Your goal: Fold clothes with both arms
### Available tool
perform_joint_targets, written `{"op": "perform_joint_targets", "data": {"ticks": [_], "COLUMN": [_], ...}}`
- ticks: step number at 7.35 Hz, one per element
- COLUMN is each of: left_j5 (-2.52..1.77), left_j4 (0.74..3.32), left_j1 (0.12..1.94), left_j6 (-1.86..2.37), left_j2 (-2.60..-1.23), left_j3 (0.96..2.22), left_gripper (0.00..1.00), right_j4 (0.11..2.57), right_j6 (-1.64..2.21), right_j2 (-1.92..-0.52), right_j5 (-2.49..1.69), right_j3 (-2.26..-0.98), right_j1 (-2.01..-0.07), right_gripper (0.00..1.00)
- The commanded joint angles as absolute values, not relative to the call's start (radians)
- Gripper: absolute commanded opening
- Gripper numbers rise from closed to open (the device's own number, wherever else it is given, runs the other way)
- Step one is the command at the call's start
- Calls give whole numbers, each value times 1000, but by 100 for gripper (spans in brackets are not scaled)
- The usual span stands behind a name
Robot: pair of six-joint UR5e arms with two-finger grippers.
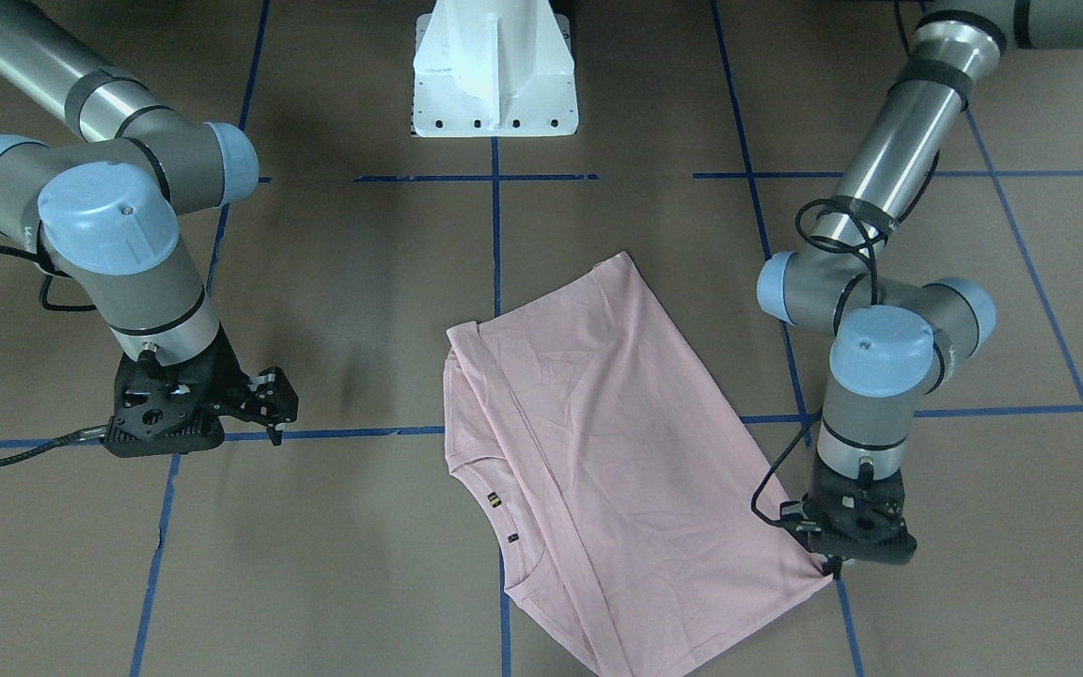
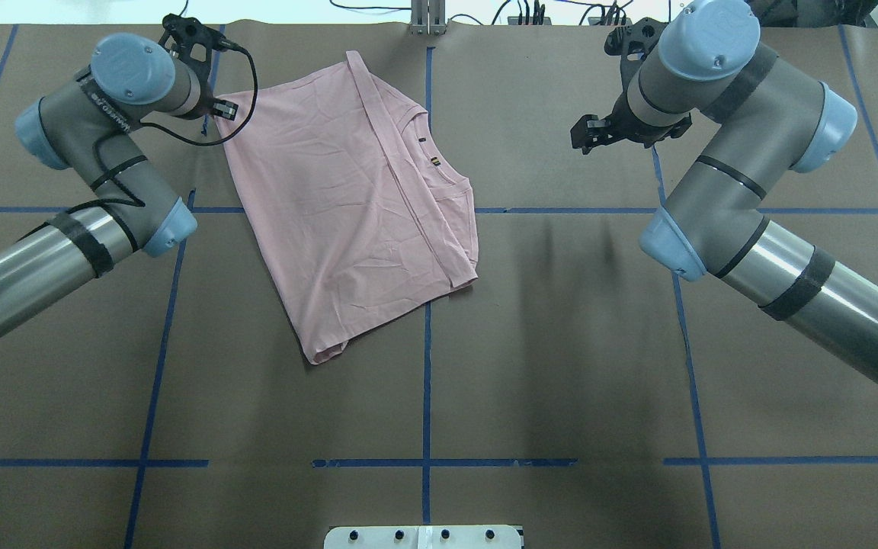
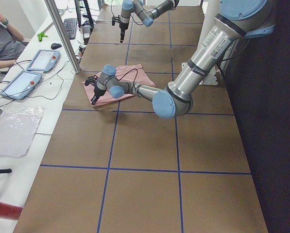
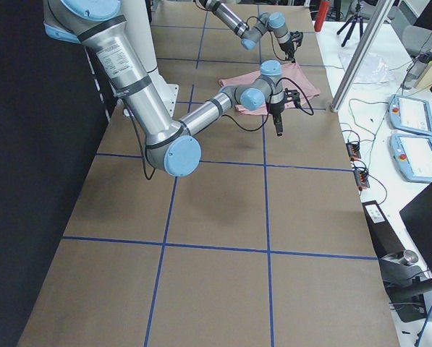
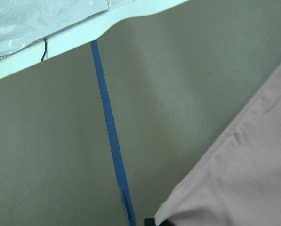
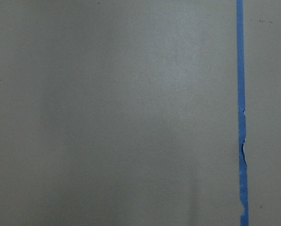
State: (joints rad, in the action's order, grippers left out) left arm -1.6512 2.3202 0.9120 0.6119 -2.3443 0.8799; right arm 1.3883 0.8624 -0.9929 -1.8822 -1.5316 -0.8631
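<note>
Done so far: by my read, a middle stage. The shirt is doubled over, with the hem brought up near the collar.
Left to do: the remaining folds. The garment is folded to only about half its size, so both arms have work ahead.
Left claw [image 1: 830,564]: down at the shirt's 10 o'clock corner as seen from overhead, tips touching the cloth edge. It is pinching the cloth.
T-shirt [image 2: 347,206]: lying flat on the bench [image 2: 561,343], at about 11 o'clock from the centre, turned askew to the blue tape lines [image 2: 427,366].
Look: pale pink, lightly creased, plain face up, no print showing.
Collar [image 2: 443,164]: at the shirt's 2 o'clock edge, with a small tag in it.
Right claw [image 2: 588,136]: out at 3 o'clock, well apart from the shirt, jaws parted, carrying nothing.
</note>
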Motion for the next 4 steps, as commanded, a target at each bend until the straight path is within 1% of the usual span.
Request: {"op": "perform_joint_targets", "data": {"ticks": [1, 2, 3, 4], "left_j5": [-1661, -1727, -1761, -1763], "left_j4": [2400, 2408, 2413, 2411], "left_j1": [925, 928, 931, 931], "left_j6": [588, 586, 584, 586], "left_j2": [-2344, -2309, -2284, -2269], "left_j3": [850, 908, 948, 986], "left_gripper": [99, 100, 100, 100], "right_j4": [1388, 1385, 1382, 1384], "right_j6": [912, 1007, 1103, 1203], "right_j2": [-979, -959, -915, -885], "right_j5": [-1882, -1879, -1834, -1754], "right_j3": [-1532, -1528, -1514, -1502], "right_j1": [-850, -812, -758, -700], "right_gripper": [100, 100, 96, 90]}}
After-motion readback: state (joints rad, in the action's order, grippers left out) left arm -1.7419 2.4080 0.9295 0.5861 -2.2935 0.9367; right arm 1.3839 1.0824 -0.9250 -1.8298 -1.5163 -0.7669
